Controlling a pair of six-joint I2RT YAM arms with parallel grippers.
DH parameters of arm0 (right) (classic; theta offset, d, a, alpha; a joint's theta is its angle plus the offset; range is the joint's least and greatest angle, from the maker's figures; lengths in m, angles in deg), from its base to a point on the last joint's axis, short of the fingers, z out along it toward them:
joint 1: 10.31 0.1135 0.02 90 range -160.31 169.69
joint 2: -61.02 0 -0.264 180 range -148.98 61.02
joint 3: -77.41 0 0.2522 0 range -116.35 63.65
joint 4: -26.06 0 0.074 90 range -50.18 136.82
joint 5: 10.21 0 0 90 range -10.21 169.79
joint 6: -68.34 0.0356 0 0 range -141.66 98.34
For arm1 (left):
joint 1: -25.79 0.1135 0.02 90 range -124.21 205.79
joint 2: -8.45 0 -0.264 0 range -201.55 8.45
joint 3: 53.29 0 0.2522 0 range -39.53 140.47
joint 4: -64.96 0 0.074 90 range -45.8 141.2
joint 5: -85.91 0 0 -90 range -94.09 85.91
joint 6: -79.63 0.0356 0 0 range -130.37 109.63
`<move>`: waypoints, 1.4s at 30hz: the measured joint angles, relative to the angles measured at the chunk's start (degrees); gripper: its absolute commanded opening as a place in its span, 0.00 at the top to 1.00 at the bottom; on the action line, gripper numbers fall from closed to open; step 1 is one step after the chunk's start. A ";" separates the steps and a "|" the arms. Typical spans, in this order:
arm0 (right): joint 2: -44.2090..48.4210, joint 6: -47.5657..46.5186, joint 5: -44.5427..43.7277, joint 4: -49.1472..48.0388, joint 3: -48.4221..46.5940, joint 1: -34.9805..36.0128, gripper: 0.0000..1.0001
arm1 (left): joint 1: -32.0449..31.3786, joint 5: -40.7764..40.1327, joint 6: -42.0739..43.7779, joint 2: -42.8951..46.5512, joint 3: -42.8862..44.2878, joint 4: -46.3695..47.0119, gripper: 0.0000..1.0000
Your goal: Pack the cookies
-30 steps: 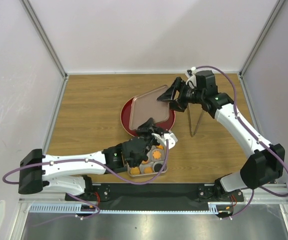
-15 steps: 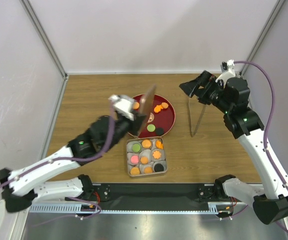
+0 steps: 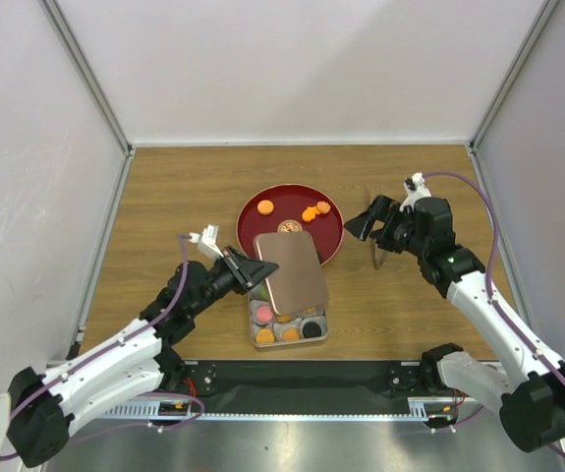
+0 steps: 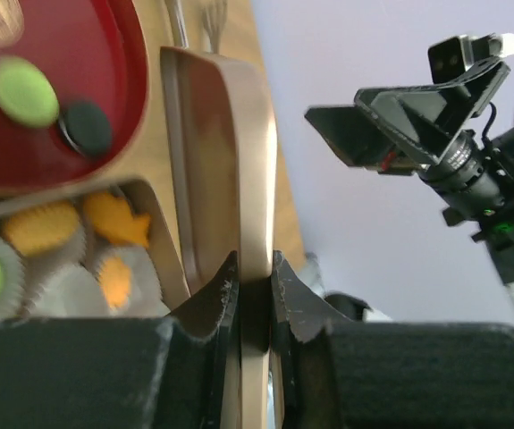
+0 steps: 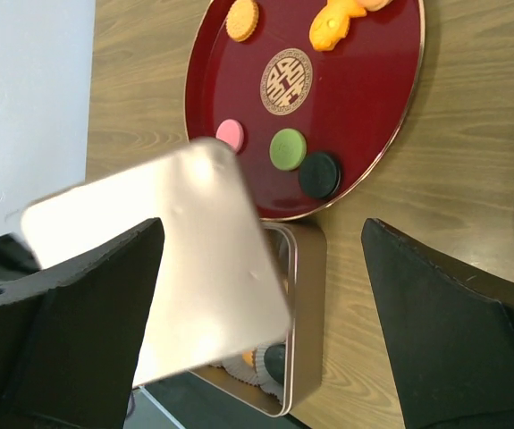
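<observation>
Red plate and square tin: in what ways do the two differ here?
The plate is round and red; the tin is square and metal-coloured. The plate's cookies lie loose on its floor; the tin's sit in paper cups. The plate is uncovered; the tin is partly hidden under the lid that the left tool holds over it. Both rest on the table and hold cookies.

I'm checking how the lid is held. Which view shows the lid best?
Left wrist: the lid is close up, edge-on, its rim pinched by the left tool. The top view shows its whole face over the tin, the grip small. Right wrist shows it blurred, grip hidden.
</observation>
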 measured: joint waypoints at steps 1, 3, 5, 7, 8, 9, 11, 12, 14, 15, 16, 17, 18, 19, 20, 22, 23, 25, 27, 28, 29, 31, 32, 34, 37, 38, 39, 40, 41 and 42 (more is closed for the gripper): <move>0.85 0.07 0.26 -0.52 0.98 0.13 0.02 | 0.26 1.29 -1.99 -0.68 -1.18 1.64 1.00; 2.21 0.22 0.39 -2.14 2.78 0.63 0.02 | 0.50 3.43 -5.35 -2.29 -2.56 5.29 1.00; 2.93 0.26 0.35 -3.15 4.09 1.36 0.02 | 0.87 5.60 -8.17 -3.82 -3.37 9.35 1.00; 3.19 0.31 0.33 -4.28 5.49 2.16 0.02 | 1.38 7.32 -10.64 -5.18 -4.13 13.07 0.99; 3.21 0.33 0.31 -4.70 6.16 2.67 0.02 | 1.68 8.11 -11.65 -5.77 -4.52 14.58 1.00; 3.21 0.42 0.28 -5.03 6.82 3.06 0.02 | 1.92 8.81 -12.48 -6.16 -4.85 15.54 0.99; 3.21 0.61 0.24 -5.60 8.17 3.85 0.02 | 2.58 10.25 -13.99 -6.71 -5.66 17.20 1.00; 3.21 0.72 0.15 -5.68 8.66 4.15 0.02 | 2.93 10.86 -14.53 -6.78 -6.05 17.79 1.00; 3.21 0.98 0.09 -6.23 9.88 4.72 0.02 | 3.65 12.00 -15.45 -6.82 -6.71 18.53 1.00; 3.21 1.18 0.11 -6.69 10.47 4.96 0.01 | 4.07 12.70 -15.89 -6.91 -7.17 19.19 1.00; 3.21 1.36 0.17 -7.21 11.13 5.11 0.01 | 4.48 13.31 -16.39 -6.99 -7.58 19.71 1.00; 3.23 1.53 0.33 -7.98 11.85 5.22 0.01 | 4.90 13.97 -16.94 -7.06 -8.09 20.24 1.00; 3.23 1.73 0.42 -8.63 12.59 5.29 0.01 | 5.29 14.56 -17.27 -7.17 -8.52 20.72 1.00; 3.21 2.03 0.81 -9.75 13.51 5.35 0.01 | 5.66 15.19 -17.59 -7.30 -8.85 21.07 1.00; 3.21 2.56 1.22 -10.82 14.47 5.42 0.00 | 6.05 15.74 -18.01 -7.39 -9.20 21.31 1.00; 3.06 3.26 1.97 -13.05 16.26 5.77 0.00 | 6.86 17.16 -18.51 -7.72 -9.92 22.21 1.00; 2.95 3.65 2.56 -14.53 17.35 6.08 0.00 | 7.34 18.01 -18.88 -8.07 -10.36 22.82 1.00; 2.67 4.79 3.87 -17.14 19.45 6.82 0.01 | 8.17 19.52 -19.52 -8.96 -11.43 24.48 1.00; 2.29 6.08 5.07 -20.04 21.46 7.37 0.00 | 8.79 21.09 -20.04 -10.19 -12.26 25.66 1.00; 2.10 6.78 5.73 -21.46 22.43 7.61 0.00 | 8.98 21.68 -20.26 -10.75 -12.59 26.23 1.00; 1.88 7.37 6.25 -22.56 23.21 7.85 0.00 | 9.18 22.34 -20.48 -11.28 -12.90 26.75 1.00; 1.42 8.33 6.99 -24.90 24.50 8.31 0.00 | 9.49 23.28 -20.81 -11.93 -13.31 27.65 0.99; 1.11 8.83 7.30 -25.90 25.05 8.63 0.00 | 9.70 23.85 -20.92 -12.15 -13.51 28.20 1.00; 0.52 9.44 7.45 -27.65 25.94 9.25 0.00 | 10.25 24.65 -20.96 -12.35 -13.73 28.81 1.00; -0.46 10.40 7.54 -29.97 27.02 10.64 0.00 | 11.34 25.81 -21.00 -13.03 -13.84 30.16 1.00; -0.85 10.60 7.54 -30.62 27.28 11.17 0.00 | 11.63 26.05 -21.00 -13.29 -13.84 30.69 0.99; -1.31 10.82 7.56 -31.32 27.52 11.63 0.01 | 11.85 26.38 -21.03 -13.55 -13.84 31.08 0.99; -1.79 10.95 7.56 -31.87 27.71 12.07 0.00 | 12.00 26.69 -21.05 -13.73 -13.86 31.36 0.99; -2.23 11.26 7.56 -32.57 27.91 12.52 0.00 | 12.09 27.06 -21.09 -14.01 -13.94 31.78 0.98; -2.62 11.47 7.56 -33.07 28.11 12.90 0.00 | 12.15 27.34 -21.14 -14.32 -14.03 32.06 0.98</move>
